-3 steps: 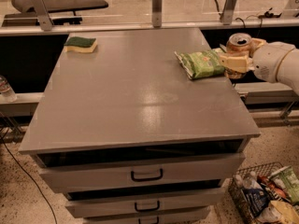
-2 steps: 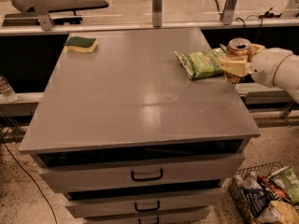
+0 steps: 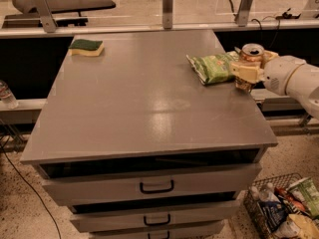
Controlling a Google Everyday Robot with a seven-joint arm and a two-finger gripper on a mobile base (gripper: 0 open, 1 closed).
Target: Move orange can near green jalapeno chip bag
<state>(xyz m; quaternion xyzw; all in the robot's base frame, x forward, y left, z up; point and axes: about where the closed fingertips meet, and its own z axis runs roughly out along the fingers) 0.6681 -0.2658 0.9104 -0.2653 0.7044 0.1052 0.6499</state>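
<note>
The orange can (image 3: 250, 55) stands upright at the right edge of the grey table (image 3: 144, 98), its silver top showing. My gripper (image 3: 247, 72) comes in from the right on a white arm and is opening at the can, its cream fingers (image 3: 244, 71) wrapped around the can's lower half. The green jalapeno chip bag (image 3: 213, 67) lies flat just left of the can, touching or nearly touching it.
A green-topped yellow sponge (image 3: 86, 47) lies at the table's far left corner. Drawers (image 3: 156, 186) sit below the tabletop. A wire basket (image 3: 284, 208) of snack packets stands on the floor at the lower right. A rail with metal posts (image 3: 168, 6) runs behind the table.
The arm and the can have held almost the same place beside the chip bag; the can has shifted slightly down and left toward the table.
</note>
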